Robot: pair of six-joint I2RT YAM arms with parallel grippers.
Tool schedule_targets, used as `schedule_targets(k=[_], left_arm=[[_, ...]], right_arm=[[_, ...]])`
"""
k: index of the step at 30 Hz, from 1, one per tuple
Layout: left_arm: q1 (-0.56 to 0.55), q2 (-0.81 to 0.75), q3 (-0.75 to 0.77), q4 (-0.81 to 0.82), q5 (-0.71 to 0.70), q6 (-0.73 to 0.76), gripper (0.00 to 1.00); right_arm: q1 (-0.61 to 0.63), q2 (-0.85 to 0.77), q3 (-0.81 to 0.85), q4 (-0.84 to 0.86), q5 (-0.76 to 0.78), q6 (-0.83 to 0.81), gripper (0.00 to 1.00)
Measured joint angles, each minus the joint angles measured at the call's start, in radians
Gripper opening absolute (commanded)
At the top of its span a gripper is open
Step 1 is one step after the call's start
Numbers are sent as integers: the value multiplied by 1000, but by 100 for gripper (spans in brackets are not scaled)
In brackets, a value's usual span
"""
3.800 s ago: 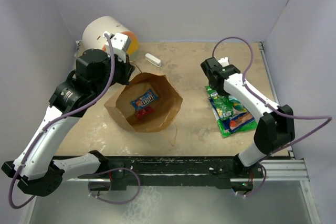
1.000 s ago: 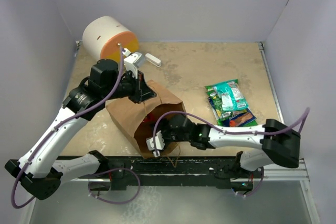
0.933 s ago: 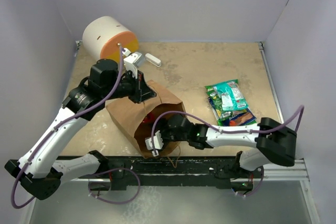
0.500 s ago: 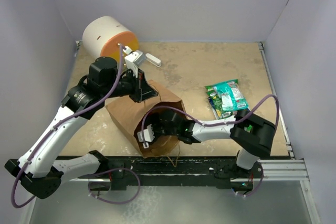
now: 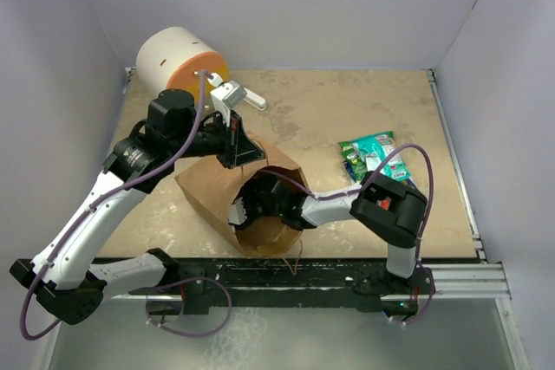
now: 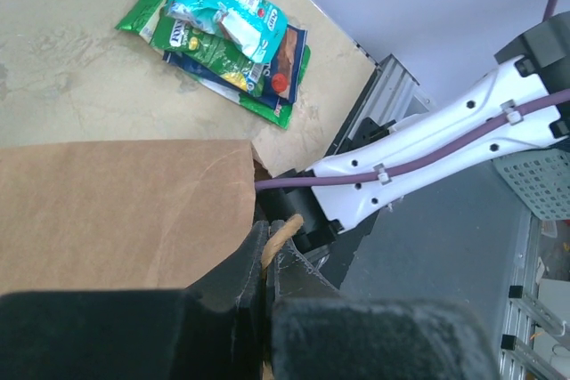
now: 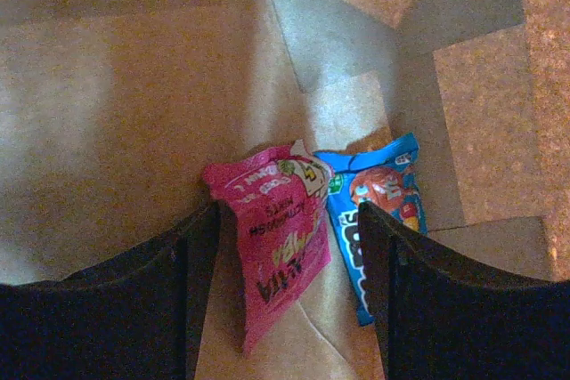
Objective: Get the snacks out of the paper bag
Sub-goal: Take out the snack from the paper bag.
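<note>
The brown paper bag (image 5: 206, 186) lies tipped with its mouth toward the near edge. My left gripper (image 5: 238, 146) is shut on its twisted handle (image 6: 284, 231), holding the upper side (image 6: 116, 211) up. My right gripper (image 5: 248, 210) is inside the bag's mouth, open. In the right wrist view a pink packet (image 7: 276, 229) lies between my open right fingers, against the bag's bottom (image 7: 116, 113). A blue packet (image 7: 381, 206) lies beside it, partly behind the right finger (image 7: 419, 309). Other snacks, a green chip bag with teal and blue packets (image 5: 375, 160), are piled on the table at the right (image 6: 233, 33).
A white-and-orange cylinder (image 5: 178, 62) lies at the back left, with a small white bar (image 5: 253, 97) beside it. Pale walls close in the table on three sides. The right arm (image 5: 395, 210) reaches left from the near right corner.
My right arm has swung left and reached into the bag's mouth, with its jaws now open. The left gripper has lowered the handle slightly. The bag stood upright earlier.
</note>
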Motion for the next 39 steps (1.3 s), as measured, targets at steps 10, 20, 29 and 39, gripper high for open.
schedule_targets(k=[10,20,29,39], left_arm=[[0,6,11,0,33,0,0],[0,-5,10,-5,-16,-3,0],[0,-18,38,-34,-205,-4,0],[1,-18,85,-48,-340,-3,0]], right_arm=[[-9,132,90,87,66,2,53],[-18,156,154,86,103,13,7],[-27,-60,146,-134,21,51,0],[-30,-327,141,-438,-80,115,0]])
